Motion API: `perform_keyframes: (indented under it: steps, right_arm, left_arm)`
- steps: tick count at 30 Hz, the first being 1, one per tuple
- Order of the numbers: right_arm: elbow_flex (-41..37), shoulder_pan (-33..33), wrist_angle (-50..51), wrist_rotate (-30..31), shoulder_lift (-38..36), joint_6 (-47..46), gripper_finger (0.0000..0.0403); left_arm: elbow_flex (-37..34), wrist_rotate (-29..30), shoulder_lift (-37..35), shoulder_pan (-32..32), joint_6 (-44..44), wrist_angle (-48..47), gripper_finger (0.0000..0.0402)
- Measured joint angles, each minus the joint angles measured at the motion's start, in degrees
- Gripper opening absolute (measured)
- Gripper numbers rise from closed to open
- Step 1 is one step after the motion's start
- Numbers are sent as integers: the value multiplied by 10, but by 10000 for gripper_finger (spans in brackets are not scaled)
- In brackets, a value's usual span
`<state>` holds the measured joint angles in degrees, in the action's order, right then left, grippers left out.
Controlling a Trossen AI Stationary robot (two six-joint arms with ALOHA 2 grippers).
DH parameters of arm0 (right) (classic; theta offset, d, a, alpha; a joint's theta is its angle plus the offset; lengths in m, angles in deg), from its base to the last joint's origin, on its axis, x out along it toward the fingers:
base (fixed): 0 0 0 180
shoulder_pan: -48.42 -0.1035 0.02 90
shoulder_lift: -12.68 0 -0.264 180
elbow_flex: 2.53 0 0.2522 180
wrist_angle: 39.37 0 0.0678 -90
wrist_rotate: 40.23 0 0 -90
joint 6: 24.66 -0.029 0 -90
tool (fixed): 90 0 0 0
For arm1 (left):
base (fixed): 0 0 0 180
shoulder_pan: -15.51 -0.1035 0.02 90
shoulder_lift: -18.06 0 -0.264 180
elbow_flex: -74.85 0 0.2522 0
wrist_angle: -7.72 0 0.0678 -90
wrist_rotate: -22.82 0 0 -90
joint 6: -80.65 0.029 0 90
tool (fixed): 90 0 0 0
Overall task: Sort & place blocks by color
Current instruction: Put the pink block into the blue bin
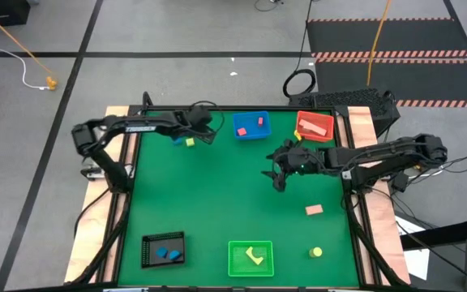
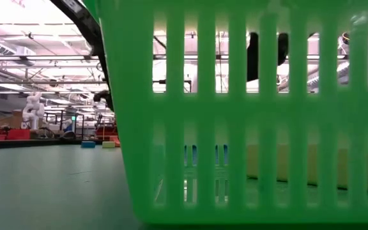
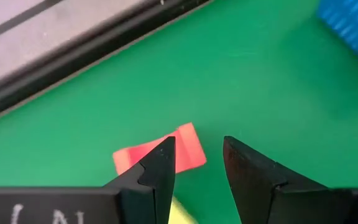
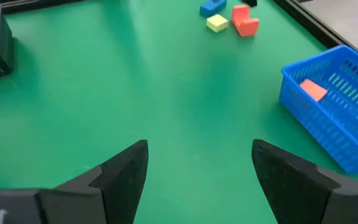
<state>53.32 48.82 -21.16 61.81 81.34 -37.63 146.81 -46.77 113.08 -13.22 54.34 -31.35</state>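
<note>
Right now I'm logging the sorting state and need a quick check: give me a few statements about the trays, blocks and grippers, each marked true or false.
1. The blue tray holds pink blocks. True.
2. The green tray is empty. False: a yellow piece lies in it.
3. The right gripper is open and holds nothing. True.
4. The left gripper hovers over the black tray. False: it is at the far edge, beside the blue tray.
</note>
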Motion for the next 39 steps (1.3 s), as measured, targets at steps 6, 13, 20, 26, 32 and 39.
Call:
perform_keyframes:
  steps: [6,13,20,26,32,39]
  right_arm:
    - [-7,22,1,0,0,2,279]
    - [-7,35,1,-1,0,14,279]
    - [-7,40,1,-1,0,36,279]
    - [-7,46,1,-1,0,49,279]
    - [-7,54,1,-1,0,52,279]
    - [-7,83,-26,1,0,18,279]
  left_arm:
    - [0,0,70,0,-29,23,136]
    - [2,15,101,-2,-44,45,136]
    - [2,15,102,-2,-38,59,68]
    - [2,17,102,1,-32,67,37]
    - [1,-5,88,20,-34,79,37]
    - [0,-4,15,63,-12,120,37]
